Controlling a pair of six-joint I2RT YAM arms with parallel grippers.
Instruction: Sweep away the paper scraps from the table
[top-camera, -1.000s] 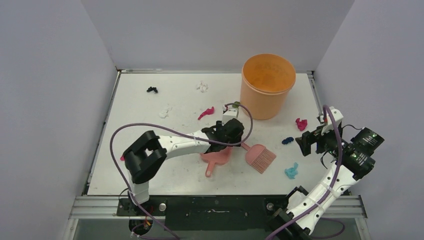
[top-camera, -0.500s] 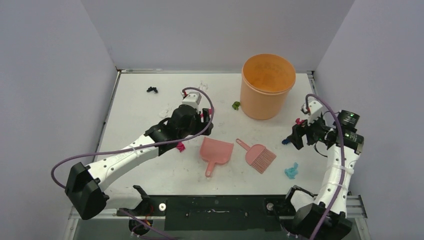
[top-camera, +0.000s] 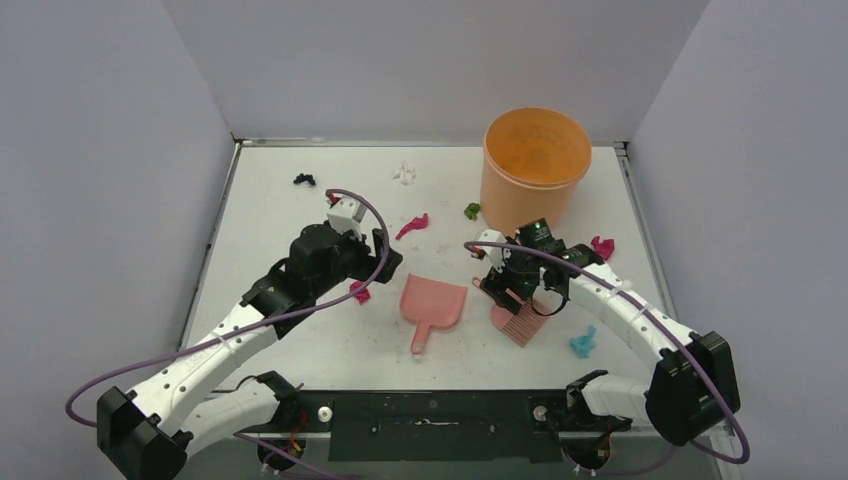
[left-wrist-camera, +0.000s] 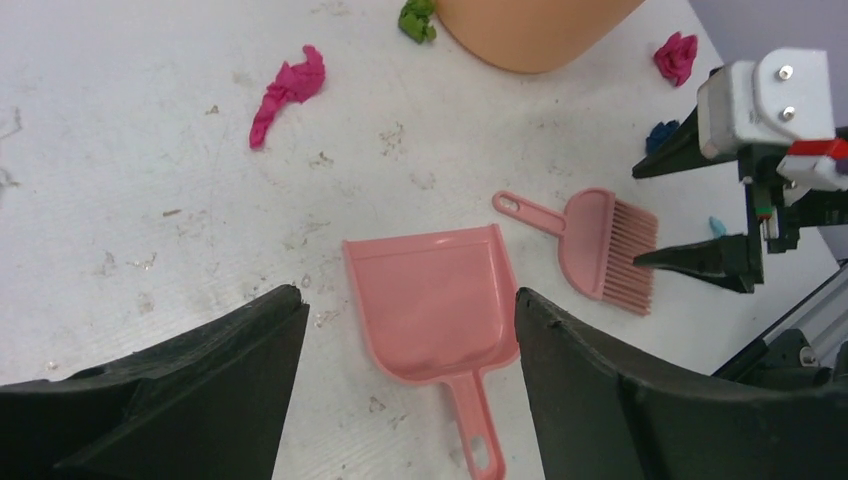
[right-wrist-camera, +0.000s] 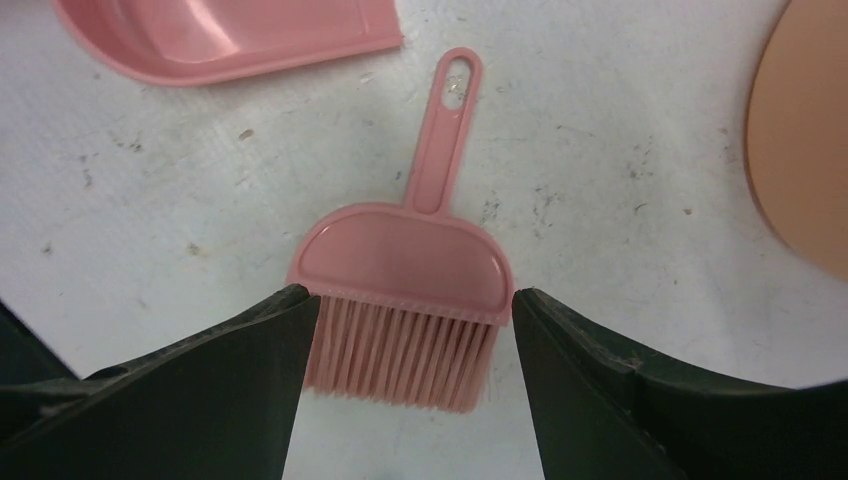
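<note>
Now | right end effector spread, flanking brush | left end effector spread high, left of dustpan | wrist-views only

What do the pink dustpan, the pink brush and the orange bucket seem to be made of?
Pink dustpan: apparently moulded plastic, smooth, slightly glossy, with soft highlights.
Pink brush: likely the same plastic; its bristles look like fine stiff plastic strands.
Orange bucket: probably plastic, matte, uniform colour.
</note>
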